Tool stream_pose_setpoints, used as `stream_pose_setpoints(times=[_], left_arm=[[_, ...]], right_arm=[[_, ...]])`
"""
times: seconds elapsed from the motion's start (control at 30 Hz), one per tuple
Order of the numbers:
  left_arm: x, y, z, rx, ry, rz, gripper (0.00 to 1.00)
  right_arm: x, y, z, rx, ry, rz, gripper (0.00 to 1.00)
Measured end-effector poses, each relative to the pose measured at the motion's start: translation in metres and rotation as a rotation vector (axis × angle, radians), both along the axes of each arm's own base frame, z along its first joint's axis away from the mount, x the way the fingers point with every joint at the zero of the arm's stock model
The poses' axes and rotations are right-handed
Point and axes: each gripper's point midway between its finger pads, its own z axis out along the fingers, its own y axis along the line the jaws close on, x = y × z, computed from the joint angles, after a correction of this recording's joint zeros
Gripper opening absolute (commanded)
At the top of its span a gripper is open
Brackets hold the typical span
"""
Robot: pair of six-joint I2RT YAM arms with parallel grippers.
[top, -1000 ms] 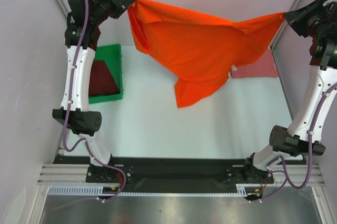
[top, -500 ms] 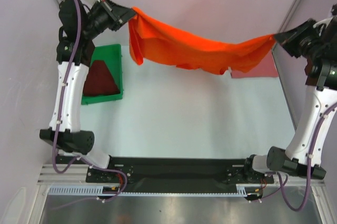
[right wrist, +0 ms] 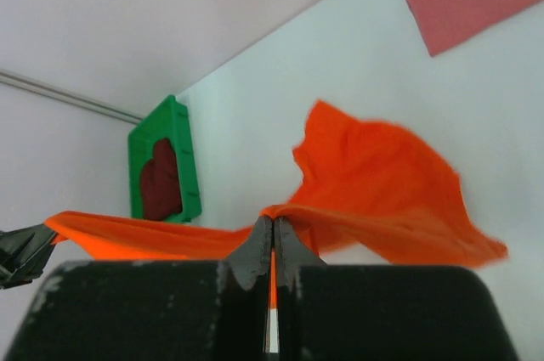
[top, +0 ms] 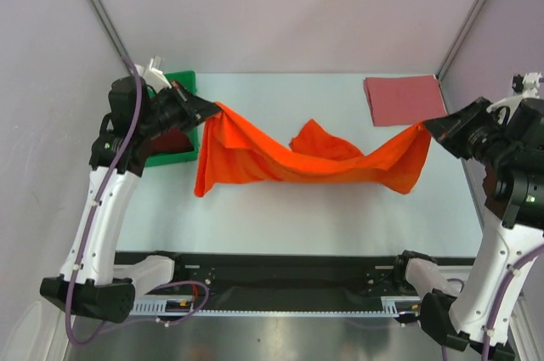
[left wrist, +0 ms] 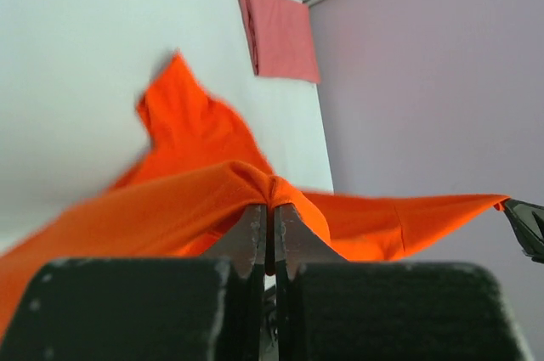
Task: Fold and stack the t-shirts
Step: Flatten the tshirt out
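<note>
T-shirt (top: 255,157), orange, soft rumpled cloth

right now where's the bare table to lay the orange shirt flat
Free: the near strip between orange shirt and arm bases; the far strip between bin and pink shirt. Crowded: mid-table, where the orange shirt sags.

Readable text, labels, brands, numbers, signs: none recorded. Orange t-shirt (top: 297,161), strung between left pincer (top: 208,109) and right pincer (top: 427,126): plain cloth, nothing legible.
</note>
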Motion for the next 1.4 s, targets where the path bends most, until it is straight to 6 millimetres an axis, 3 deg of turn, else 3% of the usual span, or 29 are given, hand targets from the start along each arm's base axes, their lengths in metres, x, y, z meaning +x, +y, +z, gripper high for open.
stream_pose_setpoints(times=[0.17,0.3,0.4,0.53,0.7,0.8,0.93,1.07,1.13,1.2,1.3,1.4], left_arm=[[0.024,-0.005,0.023,-0.006,-0.042,-0.003,0.0],[0.026,-0.009,0.043,-0.014,-0.087,-0.016,0.01],[0.02,-0.014,0.056,-0.012,-0.123,-0.037,0.0],[0.01,-0.017,0.065,0.003,-0.16,-0.059,0.0],[0.003,-0.014,0.073,0.021,-0.178,-0.057,0.0],[0.003,-0.014,0.091,0.01,-0.212,-0.055,0.0],[0.009,-0.018,0.116,-0.057,-0.267,-0.043,0.0],[0.04,-0.026,0.123,-0.127,-0.258,-0.029,0.0],[0.069,-0.031,0.12,-0.135,-0.241,-0.02,0.0],[0.104,-0.035,0.113,-0.13,-0.229,-0.01,0.0],[0.155,-0.037,0.111,-0.122,-0.237,-0.008,0.0],[0.201,-0.031,0.13,-0.14,-0.314,-0.005,0.0]], right_arm=[[0.026,-0.004,0.023,0.0,-0.024,0.018,0.0],[0.039,-0.014,0.037,-0.034,-0.012,-0.005,0.0],[0.033,-0.021,0.068,-0.096,-0.077,-0.037,0.0],[0.01,-0.019,0.112,-0.166,-0.233,-0.059,0.0],[-0.016,-0.011,0.117,-0.175,-0.279,-0.052,0.0],[-0.013,-0.01,0.12,-0.173,-0.296,-0.044,0.0],[0.02,-0.015,0.121,-0.148,-0.292,-0.03,0.0],[0.085,-0.023,0.128,-0.098,-0.311,0.01,0.0],[0.119,-0.03,0.129,-0.069,-0.325,0.024,0.0],[0.161,-0.041,0.119,-0.029,-0.311,0.032,0.0],[0.21,-0.057,0.107,0.006,-0.299,0.033,0.0],[0.231,-0.071,0.107,0.05,-0.322,0.029,0.0]])
